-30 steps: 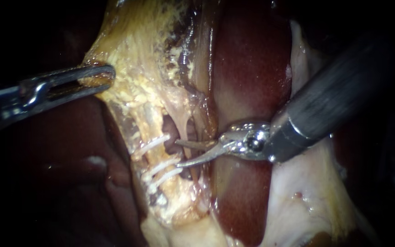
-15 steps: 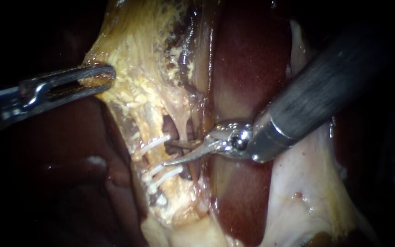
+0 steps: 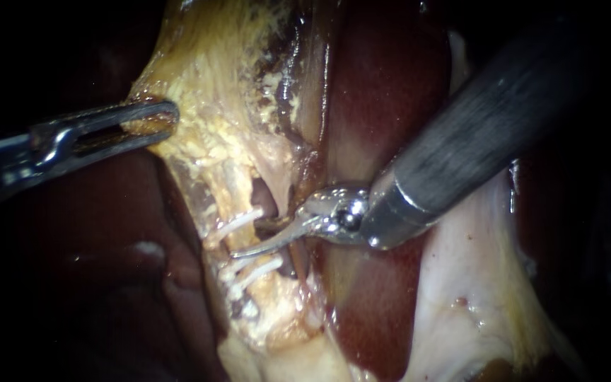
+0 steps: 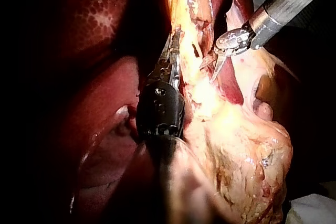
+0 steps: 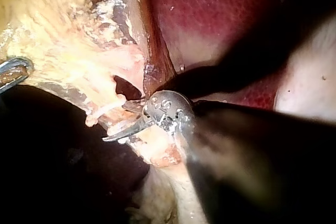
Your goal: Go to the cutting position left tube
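Starting at the left of the endoscope view, the left instrument [image 3: 165, 117] was seen with its windowed jaws closed on the yellow fatty tissue [image 3: 206, 106], which appeared to be held taut. That tension was judged worth leaving unaltered during the approach. Further right and lower, the left tube [image 3: 222, 201] was found running downward, crossed by an upper clip [image 3: 238, 223] and a lower pair of clips [image 3: 252, 267], with a short bare stretch between them. The right instrument [image 3: 249, 239], coming in from the upper right, was shown with its curved blades narrowly parted. The lower blade tip was laid across that bare stretch and the upper blade was partly hidden in the dark gap beside the tube. Whether the tube was fully straddled could not be told. The step would be done well by small advances along the blades' own line, with the gap centred between the clips, no clip touched, and the blades held apart until both tips were seen past the tube. The liver [image 3: 383, 92], further right, was best spared contact from the shaft.
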{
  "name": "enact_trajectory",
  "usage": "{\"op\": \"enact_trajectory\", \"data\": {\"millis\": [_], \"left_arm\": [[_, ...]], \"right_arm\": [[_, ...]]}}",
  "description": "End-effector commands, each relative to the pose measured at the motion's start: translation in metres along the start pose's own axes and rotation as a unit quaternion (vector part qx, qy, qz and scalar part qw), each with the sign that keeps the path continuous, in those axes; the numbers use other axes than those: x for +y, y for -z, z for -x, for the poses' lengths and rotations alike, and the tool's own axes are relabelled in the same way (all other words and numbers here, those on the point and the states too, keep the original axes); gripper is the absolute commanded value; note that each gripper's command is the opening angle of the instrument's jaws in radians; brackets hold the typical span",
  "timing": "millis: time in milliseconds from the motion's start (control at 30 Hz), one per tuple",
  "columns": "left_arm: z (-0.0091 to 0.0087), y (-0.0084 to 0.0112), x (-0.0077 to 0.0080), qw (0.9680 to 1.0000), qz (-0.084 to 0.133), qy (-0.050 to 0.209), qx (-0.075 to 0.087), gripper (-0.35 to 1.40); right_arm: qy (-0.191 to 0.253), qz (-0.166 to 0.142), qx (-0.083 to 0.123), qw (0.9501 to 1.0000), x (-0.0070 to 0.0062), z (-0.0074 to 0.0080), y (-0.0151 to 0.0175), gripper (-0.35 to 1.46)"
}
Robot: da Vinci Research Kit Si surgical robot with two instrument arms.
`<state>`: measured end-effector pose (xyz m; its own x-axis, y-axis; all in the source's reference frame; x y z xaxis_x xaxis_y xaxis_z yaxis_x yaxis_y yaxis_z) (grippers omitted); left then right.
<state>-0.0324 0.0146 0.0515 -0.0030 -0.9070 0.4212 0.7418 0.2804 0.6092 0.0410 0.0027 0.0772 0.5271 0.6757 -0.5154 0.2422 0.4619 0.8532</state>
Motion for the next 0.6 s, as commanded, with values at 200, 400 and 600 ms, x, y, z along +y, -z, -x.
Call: {"op": "enact_trajectory", "data": {"millis": [200, 400, 600], "left_arm": [[0.0, -0.0002, 0.0003, 1.0, -0.001, 0.0, 0.0, -0.35], [-0.0001, -0.0007, 0.0006, 1.0, -0.001, -0.001, 0.0, -0.35], [-0.0003, -0.0009, 0.0006, 1.0, -0.001, -0.001, -0.001, -0.35]], "right_arm": [[0.017, -0.045, 0.008, 0.9988, 0.0, 0.0002, -0.0003, 1.31], [0.019, -0.076, 0.008, 0.9969, 0.0004, 0.0005, -0.001, 1.28], [0.022, -0.098, 0.009, 0.9949, 0.0014, 0.0018, -0.0021, 1.28]]}}
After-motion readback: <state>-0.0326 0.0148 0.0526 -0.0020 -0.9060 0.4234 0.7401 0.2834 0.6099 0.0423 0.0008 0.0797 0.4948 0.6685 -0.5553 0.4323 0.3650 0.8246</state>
